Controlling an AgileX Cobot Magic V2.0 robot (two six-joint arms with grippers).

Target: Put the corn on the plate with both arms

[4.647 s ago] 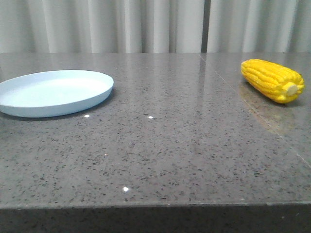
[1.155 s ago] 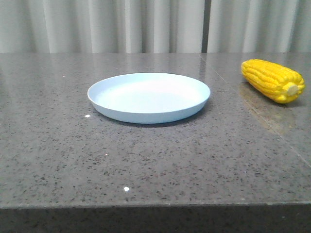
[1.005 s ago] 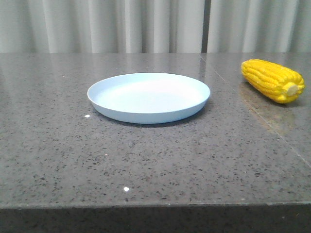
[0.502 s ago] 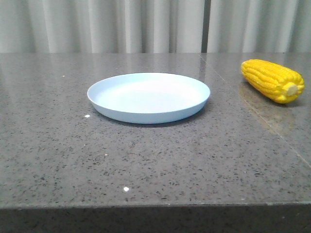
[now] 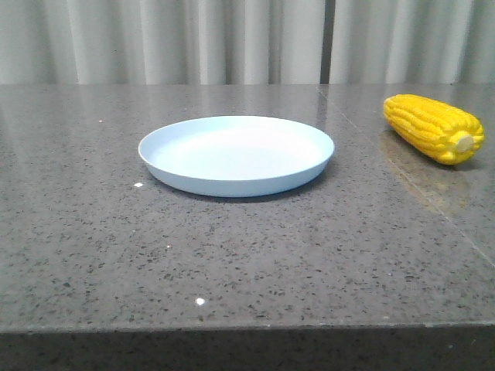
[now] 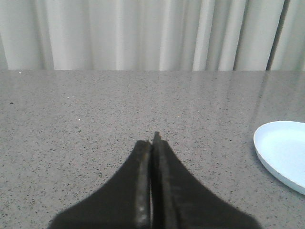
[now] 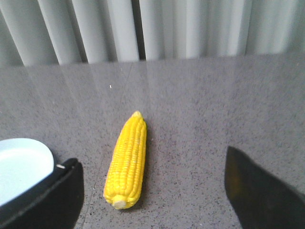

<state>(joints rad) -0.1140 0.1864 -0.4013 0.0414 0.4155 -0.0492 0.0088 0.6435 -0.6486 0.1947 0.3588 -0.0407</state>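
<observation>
The pale blue plate (image 5: pixel 237 154) sits empty in the middle of the grey table. The yellow corn (image 5: pixel 433 127) lies on the table at the far right, its pale stub end toward me. Neither arm shows in the front view. In the left wrist view my left gripper (image 6: pixel 152 143) is shut and empty over bare table, with the plate's rim (image 6: pixel 281 155) off to one side. In the right wrist view my right gripper (image 7: pixel 152 191) is open wide and empty. The corn (image 7: pixel 127 160) lies just ahead between its fingers, nearer the finger (image 7: pixel 47 198) by the plate (image 7: pixel 21 164).
The speckled grey stone table (image 5: pixel 247 247) has its front edge near me. A pale pleated curtain (image 5: pixel 232 39) hangs behind the table's far edge.
The plate went from the far left of the table to the middle between 4.6 s and 1.2 s ago. It has stayed still since. The corn has not moved.
</observation>
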